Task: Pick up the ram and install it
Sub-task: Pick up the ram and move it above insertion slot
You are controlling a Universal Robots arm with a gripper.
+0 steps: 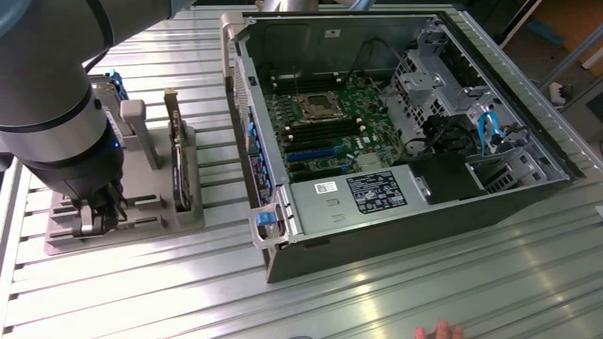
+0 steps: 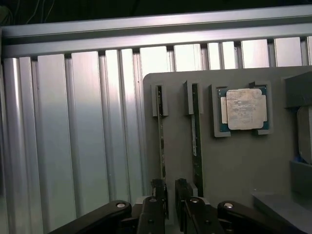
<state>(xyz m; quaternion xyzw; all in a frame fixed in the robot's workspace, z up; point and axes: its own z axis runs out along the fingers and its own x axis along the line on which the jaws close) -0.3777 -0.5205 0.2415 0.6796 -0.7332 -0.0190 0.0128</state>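
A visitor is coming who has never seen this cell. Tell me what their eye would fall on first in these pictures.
The opened computer case on the ribbed metal table, green motherboard exposed, dominates the exterior view's right. At its left looms the grey robot arm, jaws open low over a grey holder. In the wrist view that holder carries a silver processor chip beside two thin ram sticks on edge.

Ram (image 2: 160, 141): long, thin green board, seen edge-on. It stands on its long edge in a narrow slot of the grey holder (image 2: 234, 165). A second like stick (image 2: 196, 141) stands just beside it, parallel, in its own slot.
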